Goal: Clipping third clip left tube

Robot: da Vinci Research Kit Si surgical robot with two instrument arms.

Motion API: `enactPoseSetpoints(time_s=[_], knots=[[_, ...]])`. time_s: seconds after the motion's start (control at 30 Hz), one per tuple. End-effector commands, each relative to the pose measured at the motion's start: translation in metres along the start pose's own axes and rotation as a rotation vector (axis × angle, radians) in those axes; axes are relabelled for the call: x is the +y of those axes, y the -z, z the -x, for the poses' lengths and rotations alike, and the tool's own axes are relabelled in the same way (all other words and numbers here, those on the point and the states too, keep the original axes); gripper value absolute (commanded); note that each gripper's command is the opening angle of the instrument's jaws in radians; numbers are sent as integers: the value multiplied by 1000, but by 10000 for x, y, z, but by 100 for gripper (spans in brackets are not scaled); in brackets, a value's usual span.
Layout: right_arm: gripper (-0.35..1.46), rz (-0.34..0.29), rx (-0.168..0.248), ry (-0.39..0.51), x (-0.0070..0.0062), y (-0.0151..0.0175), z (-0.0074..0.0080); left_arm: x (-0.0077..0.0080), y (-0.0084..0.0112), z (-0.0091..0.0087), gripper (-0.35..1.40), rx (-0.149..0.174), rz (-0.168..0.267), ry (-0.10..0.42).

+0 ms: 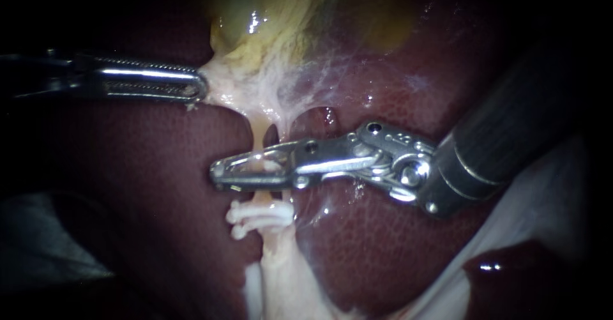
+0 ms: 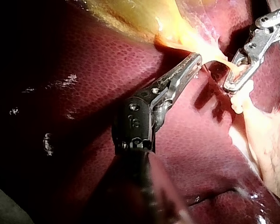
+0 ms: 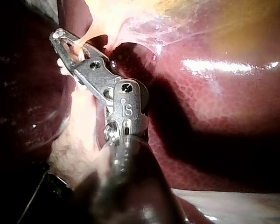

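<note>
1. Clearly the left instrument is there to make room. It comes in from the left with its end effector closed on the pale tissue at the foot of the gallbladder, drawing it sideways so the strands below stand taut and clear of the liver
2. The left tube runs down from that stretched tissue as a thin pale cord, with a second strand just beside it on the right
3. The right instrument reaches across from the upper right. Its end effector is clamped on the left tube, one half on each side of it and the tips nearly meeting beyond it
4. Two white clips sit on the same tube just below the end effector, so I judge this spot, between them and the gallbladder, is chosen to leave bare tube between
5. To me the step looks close to done; the risk is catching the neighbouring strand, which passes near the base of the end effector
</note>
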Motion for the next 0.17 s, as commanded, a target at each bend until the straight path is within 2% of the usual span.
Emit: enactPoseSetpoints(time_s=[0.03,0.17], knots=[[-35,-1,0,0,1,1,1,0,0,0,-35,0,0,0],[-35,-1,-2,-23,2,2,2,0,0,0,-35,0,0,0]])
